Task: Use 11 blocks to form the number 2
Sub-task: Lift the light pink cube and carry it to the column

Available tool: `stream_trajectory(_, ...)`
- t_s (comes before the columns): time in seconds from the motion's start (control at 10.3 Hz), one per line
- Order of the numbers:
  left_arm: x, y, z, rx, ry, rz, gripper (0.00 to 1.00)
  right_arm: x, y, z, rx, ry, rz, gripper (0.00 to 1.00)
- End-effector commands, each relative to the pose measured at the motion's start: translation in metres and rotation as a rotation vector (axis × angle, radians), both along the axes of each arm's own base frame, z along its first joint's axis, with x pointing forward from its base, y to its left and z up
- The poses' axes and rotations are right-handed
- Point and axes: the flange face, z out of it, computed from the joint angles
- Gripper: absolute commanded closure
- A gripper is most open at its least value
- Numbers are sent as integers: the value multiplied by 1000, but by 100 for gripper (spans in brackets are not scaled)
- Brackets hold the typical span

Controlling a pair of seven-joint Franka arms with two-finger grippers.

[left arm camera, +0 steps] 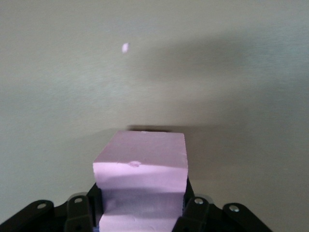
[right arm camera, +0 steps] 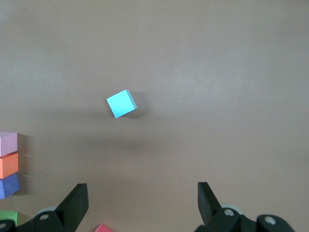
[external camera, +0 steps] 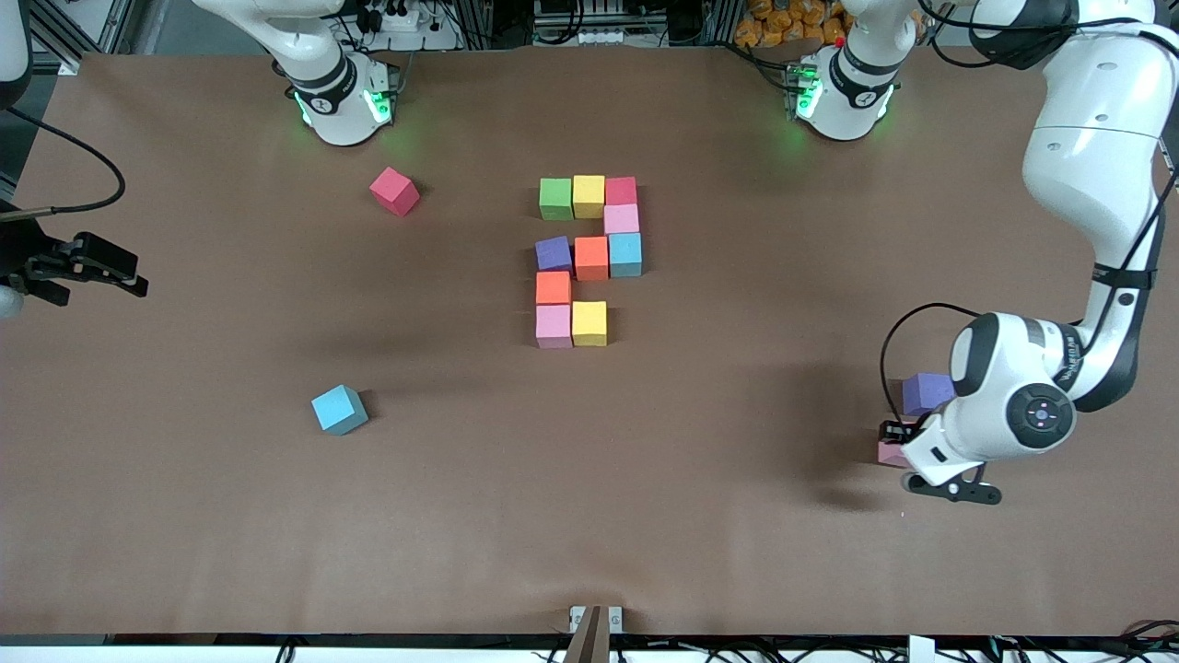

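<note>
Clamped on a pink block (left arm camera: 140, 169), the left gripper (external camera: 892, 448) sits low at its end of the table, beside a purple block (external camera: 926, 391). Carry it squarely to the gap beside the yellow cube (external camera: 589, 323), completing the number 2 (external camera: 589, 262). Wide-open, the right gripper (right arm camera: 142, 203) waits, empty.

arm shells: glossy white, black joint bands
bases: green lights
left arm (external camera: 1013, 414): black cable loop
fingers (right arm camera: 72, 205): black, silver screws
</note>
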Motion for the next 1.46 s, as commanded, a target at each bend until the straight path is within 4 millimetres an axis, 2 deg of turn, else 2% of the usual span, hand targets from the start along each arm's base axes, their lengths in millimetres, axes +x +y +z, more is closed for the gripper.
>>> stream_trajectory(0.0,0,-20,19,14,-25,-101,43,3,-1,2,9,-5,8,0)
stream_trajectory(0.1,0,-27,23,10,-27,-151,43,3,-1,2,9,-5,8,0)
stream_trajectory(0.2,-2,-46,37,-7,-42,-219,43,3,-1,2,10,-5,8,0)
stream_trajectory(0.29,-4,-56,46,-15,-43,-263,43,3,-1,2,10,-5,8,0)
stream_trajectory(0.49,-12,-90,63,-37,-45,-339,42,3,-1,2,10,-5,8,0)
stream_trajectory(0.59,-19,-109,65,-27,-40,-412,41,3,-1,2,10,-5,8,0)
stream_trajectory(0.78,-43,-152,79,-18,-44,-523,41,3,0,2,11,-5,10,0)
stream_trajectory(0.98,-75,-208,82,25,-55,-682,42,3,-1,2,10,-5,8,0)
stream_trajectory(1.37,-121,-262,76,-23,-19,-793,43,3,-1,2,10,-5,8,0)
